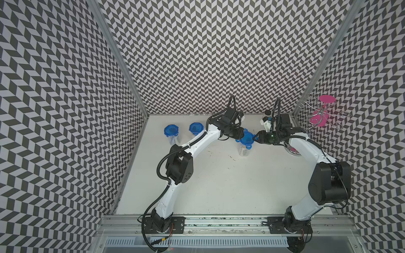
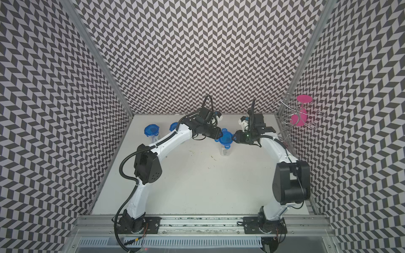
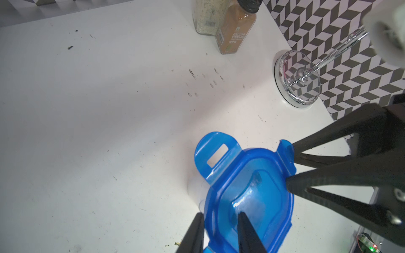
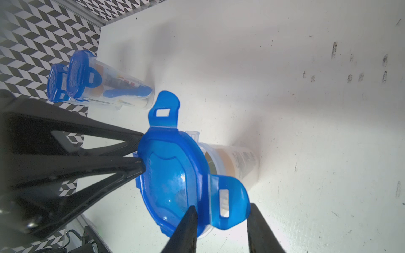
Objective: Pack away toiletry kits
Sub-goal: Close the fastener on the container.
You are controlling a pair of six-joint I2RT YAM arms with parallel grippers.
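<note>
White table (image 1: 219,186), jars (image 3: 232,28), stand (image 3: 298,81) | left tool (image 3: 220,215) clamps lid (image 3: 247,197) | right tool (image 4: 222,207) grip unclear

White table (image 1: 219,186) bears three lidded cups (image 1: 171,131) (image 1: 196,127) (image 1: 247,140), two spice jars (image 3: 235,30) (image 3: 206,19), wire stand (image 3: 295,87).

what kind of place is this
Probably a robot test booth, not a real bathroom: zigzag-patterned walls box in a white table, and two robot arms are mounted on a metal rail at its front.

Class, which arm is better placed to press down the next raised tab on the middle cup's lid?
Likely right: the right end effector straddles a raised tab; the left end effector grips the lid's opposite edge.
</note>
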